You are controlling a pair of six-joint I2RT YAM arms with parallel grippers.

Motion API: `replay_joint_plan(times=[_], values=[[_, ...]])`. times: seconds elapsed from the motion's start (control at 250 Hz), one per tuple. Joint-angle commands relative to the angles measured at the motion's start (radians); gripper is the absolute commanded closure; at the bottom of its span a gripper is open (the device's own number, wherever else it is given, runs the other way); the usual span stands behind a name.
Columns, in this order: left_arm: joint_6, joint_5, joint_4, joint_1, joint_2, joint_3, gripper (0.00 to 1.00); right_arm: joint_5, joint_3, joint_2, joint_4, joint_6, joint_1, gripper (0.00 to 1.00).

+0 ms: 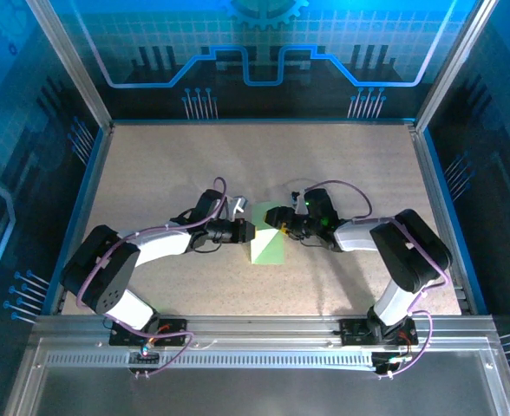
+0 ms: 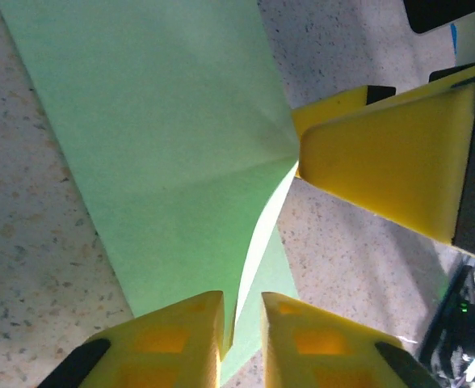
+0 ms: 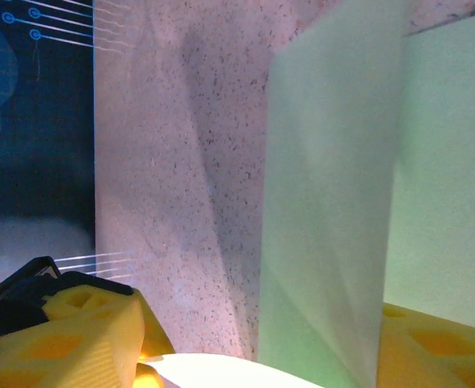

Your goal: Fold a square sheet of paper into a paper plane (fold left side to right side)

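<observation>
Open around creased pale green paper, blocky yellow left fingers, speckled tabletop.

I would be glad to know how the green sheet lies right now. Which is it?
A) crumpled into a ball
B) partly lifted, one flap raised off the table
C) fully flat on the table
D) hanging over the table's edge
B: in the left wrist view one flap of the square sheet of paper curls up off the table, its raised edge running in between the fingers of the left gripper.
</observation>
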State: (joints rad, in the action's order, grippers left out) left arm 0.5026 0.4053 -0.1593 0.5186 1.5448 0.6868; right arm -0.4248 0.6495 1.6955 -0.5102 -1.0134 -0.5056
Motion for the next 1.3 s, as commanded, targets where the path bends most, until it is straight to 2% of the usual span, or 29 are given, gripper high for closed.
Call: replay_joint_plan(times=[0.0,0.228,0.543,0.663,0.751,0.863,0.951,1.079,1.171,1.295], values=[[0.002,-0.058,0.009,-0.015,0.028,-0.015,0.71,-0.018,0.024,0.020,-0.041,-0.012,-0.009,0.36],[-0.019,-0.091,0.037,-0.024,0.105,0.019,0.64,0.000,0.035,0.021,0.013,0.017,-0.022,0.42],[-0.042,-0.085,0.068,-0.025,0.169,0.073,0.64,0.046,0.076,0.023,0.139,0.080,-0.061,0.57],[-0.044,-0.079,0.070,-0.027,0.157,0.073,0.63,0.065,0.102,0.020,0.206,0.113,-0.074,0.67],[-0.037,-0.067,0.070,-0.036,0.125,0.067,0.62,0.080,0.113,0.003,0.235,0.128,-0.076,0.78],[-0.019,-0.054,0.075,-0.062,0.032,0.048,0.58,0.113,0.119,-0.061,0.296,0.158,-0.073,0.92],[-0.021,-0.056,0.112,-0.085,-0.082,0.045,0.54,0.145,0.129,-0.141,0.352,0.200,-0.067,0.98],[-0.048,-0.080,0.185,-0.111,-0.280,0.056,0.43,0.176,0.122,-0.298,0.391,0.245,-0.041,1.00],[-0.051,-0.060,0.208,-0.146,-0.405,0.062,0.29,0.164,0.107,-0.418,0.378,0.255,-0.004,1.00],[0.002,0.109,0.152,-0.211,-0.514,0.071,0.07,0.119,0.097,-0.565,0.334,0.235,0.050,1.00]])
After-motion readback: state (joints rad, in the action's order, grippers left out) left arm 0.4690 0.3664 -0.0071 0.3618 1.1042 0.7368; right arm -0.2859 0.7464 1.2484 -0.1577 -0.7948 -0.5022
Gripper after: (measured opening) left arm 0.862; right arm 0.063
